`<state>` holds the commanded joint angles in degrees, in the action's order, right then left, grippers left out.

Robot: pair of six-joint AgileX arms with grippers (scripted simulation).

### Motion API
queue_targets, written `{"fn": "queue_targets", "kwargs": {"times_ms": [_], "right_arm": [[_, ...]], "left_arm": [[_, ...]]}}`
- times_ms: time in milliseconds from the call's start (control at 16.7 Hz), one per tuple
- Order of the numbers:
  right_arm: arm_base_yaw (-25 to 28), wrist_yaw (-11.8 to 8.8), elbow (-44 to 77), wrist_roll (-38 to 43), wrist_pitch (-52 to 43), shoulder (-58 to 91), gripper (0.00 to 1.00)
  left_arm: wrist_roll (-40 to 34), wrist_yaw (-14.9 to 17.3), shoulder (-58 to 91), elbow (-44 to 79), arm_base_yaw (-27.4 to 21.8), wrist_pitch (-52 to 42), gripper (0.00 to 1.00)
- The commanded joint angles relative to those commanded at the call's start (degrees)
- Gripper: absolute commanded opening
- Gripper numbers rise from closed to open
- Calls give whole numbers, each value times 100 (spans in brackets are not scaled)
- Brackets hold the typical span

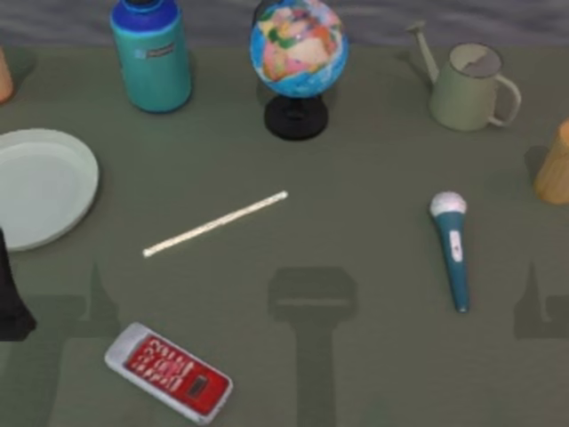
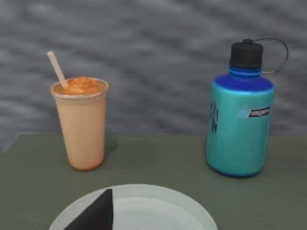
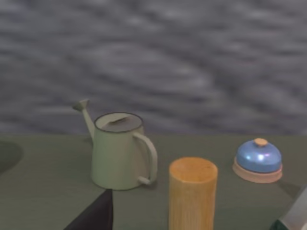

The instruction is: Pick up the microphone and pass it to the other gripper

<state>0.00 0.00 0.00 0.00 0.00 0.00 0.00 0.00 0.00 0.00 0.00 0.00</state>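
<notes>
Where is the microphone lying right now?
In the top view the microphone lies flat on the table's right side, head pointing away, below the watering can and untouched by either arm.

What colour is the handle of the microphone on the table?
Teal, with a white strip along the microphone; its head is whitish-grey. It shows best in the top view.

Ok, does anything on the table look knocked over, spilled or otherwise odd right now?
Nothing is spilled. The microphone lies flat on the table's right side, untouched, and a loose white straw lies diagonally mid-table. The bottle, globe and watering can all stand upright.
</notes>
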Motion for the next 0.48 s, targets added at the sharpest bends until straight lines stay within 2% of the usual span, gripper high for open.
{"fn": "queue_targets", "kwargs": {"times_ms": [240,480], "right_arm": [[63,0,145,48,-129,178,100],[370,31,929,323,-805,1269,100]], "left_arm": [[0,0,0,0,0,0,100],[0,0,0,0,0,0,100]]}}
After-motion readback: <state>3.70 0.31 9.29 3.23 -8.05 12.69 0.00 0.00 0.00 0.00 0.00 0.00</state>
